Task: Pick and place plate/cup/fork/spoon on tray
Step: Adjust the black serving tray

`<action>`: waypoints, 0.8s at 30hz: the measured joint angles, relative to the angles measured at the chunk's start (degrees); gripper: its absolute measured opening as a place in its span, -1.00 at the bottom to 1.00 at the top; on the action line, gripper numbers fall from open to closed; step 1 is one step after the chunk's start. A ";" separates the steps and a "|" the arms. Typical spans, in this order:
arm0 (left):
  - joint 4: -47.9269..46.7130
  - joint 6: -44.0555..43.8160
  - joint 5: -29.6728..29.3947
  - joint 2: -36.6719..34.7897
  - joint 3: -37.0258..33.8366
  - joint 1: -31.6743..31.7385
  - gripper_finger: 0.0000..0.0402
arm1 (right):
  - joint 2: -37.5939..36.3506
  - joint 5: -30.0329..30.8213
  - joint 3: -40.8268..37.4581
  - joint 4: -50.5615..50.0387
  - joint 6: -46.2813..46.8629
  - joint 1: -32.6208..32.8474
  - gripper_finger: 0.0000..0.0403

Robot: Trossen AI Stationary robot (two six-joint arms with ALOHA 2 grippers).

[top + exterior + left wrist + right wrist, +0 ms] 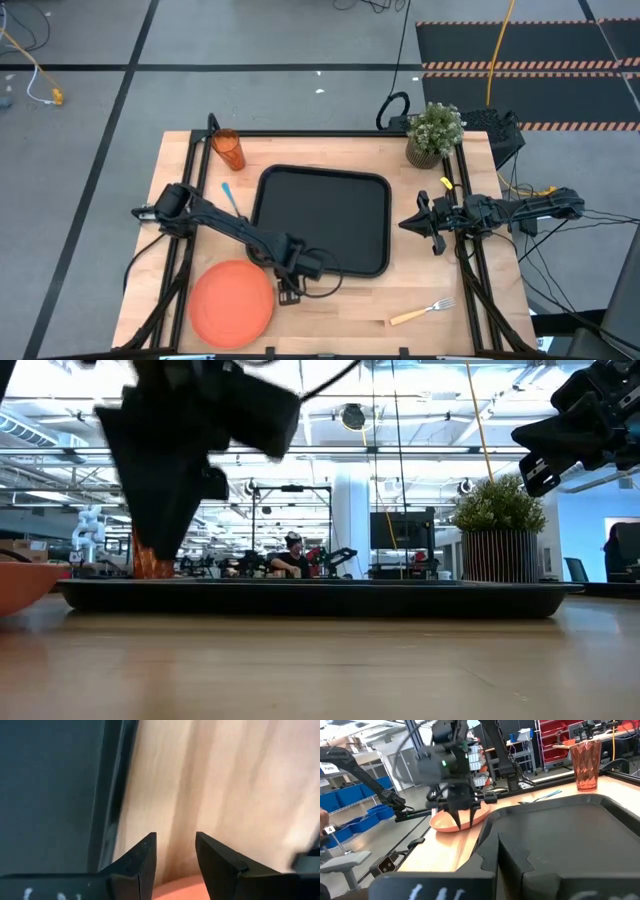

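The orange plate (232,302) lies flat on the table at the near left, beside the black tray (322,220). My left gripper (175,842) points down just above the plate's rim on the tray side (451,825), fingers open, bare wood between them. The ribbed amber cup (228,150) stands at the far left. The blue-handled spoon (231,197) lies left of the tray, and the tan-handled fork (422,312) lies near the front right. My right gripper (415,222) waits, shut, at the table's right side.
A potted green plant (435,133) stands at the far right corner. Black frame rails run along the table's left and right sides. Bare wood shows between the tray's near rim and the table's front edge.
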 joint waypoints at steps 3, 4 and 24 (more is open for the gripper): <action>0.22 -0.75 0.17 -1.38 0.29 0.00 -0.31 | 0.02 0.01 0.02 0.02 0.00 0.01 -1.00; -0.25 -1.33 0.30 -1.82 0.27 -0.02 -0.31 | 0.03 0.00 0.02 0.00 0.00 0.01 -1.00; 0.83 11.36 -12.82 -2.80 -5.63 0.26 -0.31 | 0.28 1.79 0.00 -0.05 -2.58 0.02 -1.00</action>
